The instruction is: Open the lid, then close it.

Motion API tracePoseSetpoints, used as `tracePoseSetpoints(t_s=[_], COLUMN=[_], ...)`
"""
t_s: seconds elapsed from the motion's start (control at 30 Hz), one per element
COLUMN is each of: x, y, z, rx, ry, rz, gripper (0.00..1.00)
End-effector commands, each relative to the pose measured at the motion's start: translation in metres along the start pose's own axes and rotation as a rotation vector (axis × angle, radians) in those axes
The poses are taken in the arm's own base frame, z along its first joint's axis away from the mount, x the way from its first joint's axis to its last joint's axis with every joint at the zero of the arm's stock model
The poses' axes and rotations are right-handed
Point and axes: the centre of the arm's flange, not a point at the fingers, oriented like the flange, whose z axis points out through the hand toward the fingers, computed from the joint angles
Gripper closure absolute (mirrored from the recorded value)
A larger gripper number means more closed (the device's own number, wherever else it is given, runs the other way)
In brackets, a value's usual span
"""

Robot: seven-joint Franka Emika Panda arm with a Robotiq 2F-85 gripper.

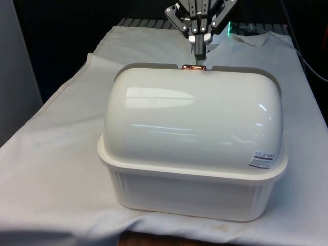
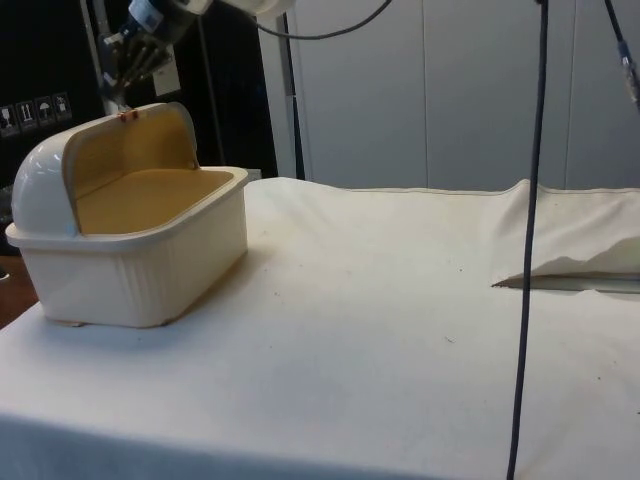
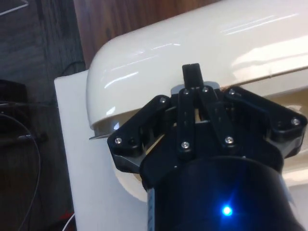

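Note:
A cream bread box (image 1: 189, 189) stands on the white cloth with its back to the front view. Its domed roll lid (image 1: 195, 118) is rolled back, so in the side view the box (image 2: 140, 270) stands open, with the lid (image 2: 45, 180) curled over its rear half. A small copper handle (image 1: 194, 66) sits at the lid's top edge (image 2: 128, 115). My gripper (image 1: 199, 54) hangs just above that handle (image 2: 122, 98). In the wrist view its fingers (image 3: 192, 72) are shut together, pointing at the lid's edge (image 3: 192, 33). The fingertips hide their contact with the handle.
White cloth (image 2: 400, 330) covers the table, with wide free room beside the box's open side. A black cable (image 2: 525, 300) hangs down in the side view's foreground. A fold in the cloth (image 2: 570, 270) lies at the far end.

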Motion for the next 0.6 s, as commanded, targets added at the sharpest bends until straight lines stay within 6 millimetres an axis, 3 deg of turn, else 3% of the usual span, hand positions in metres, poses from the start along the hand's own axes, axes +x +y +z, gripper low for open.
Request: tracePoseSetpoints(t_s=[0.0,0.47,0.57], x=[-0.003,-0.014,-0.023], y=[-0.004,-0.019,-0.014], z=[-0.001,0.005,0.012], rx=[0.003,0.026,0.016], ry=[-0.004,-0.035,-0.068], rz=[0.006,-0.008,0.001], gripper=[1.0,1.0,1.0])
